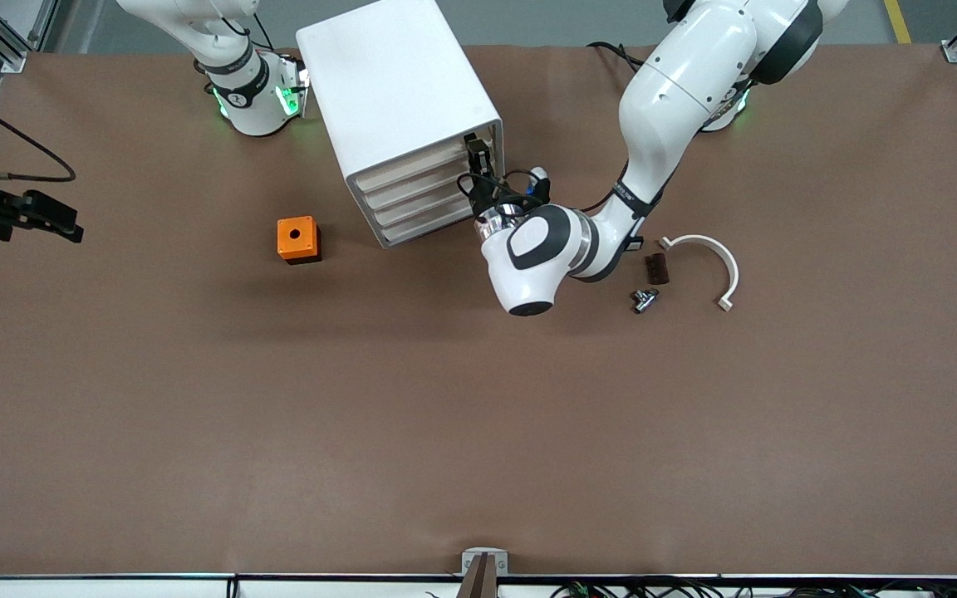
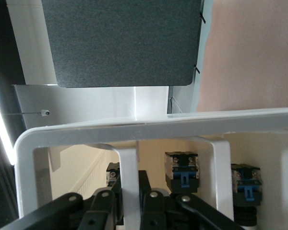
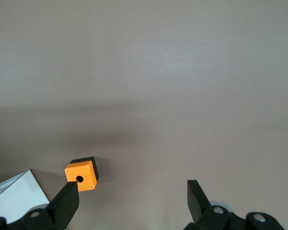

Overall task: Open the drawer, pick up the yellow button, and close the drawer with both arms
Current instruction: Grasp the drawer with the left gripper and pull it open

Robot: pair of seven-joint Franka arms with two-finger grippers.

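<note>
The white cabinet (image 1: pixel 395 91) stands near the robots' bases with four drawers alike. My left gripper (image 1: pixel 478 162) is at the top drawer (image 1: pixel 412 170), at its end toward the left arm. In the left wrist view the gripper (image 2: pixel 129 201) is shut on the drawer's white upright handle bar (image 2: pixel 128 167). Through the drawer's front frame (image 2: pixel 158 127) I see buttons with black bodies and blue rear ends (image 2: pixel 182 175); their caps are hidden. My right gripper (image 1: pixel 63 224) hangs open and empty over the table at the right arm's end; it also shows in the right wrist view (image 3: pixel 132 191).
An orange cube with a hole (image 1: pixel 298 239) sits beside the cabinet toward the right arm's end, also in the right wrist view (image 3: pixel 81 176). Toward the left arm's end lie a white curved piece (image 1: pixel 728 258), a dark brown part (image 1: pixel 656 268) and a small metal part (image 1: pixel 645 299).
</note>
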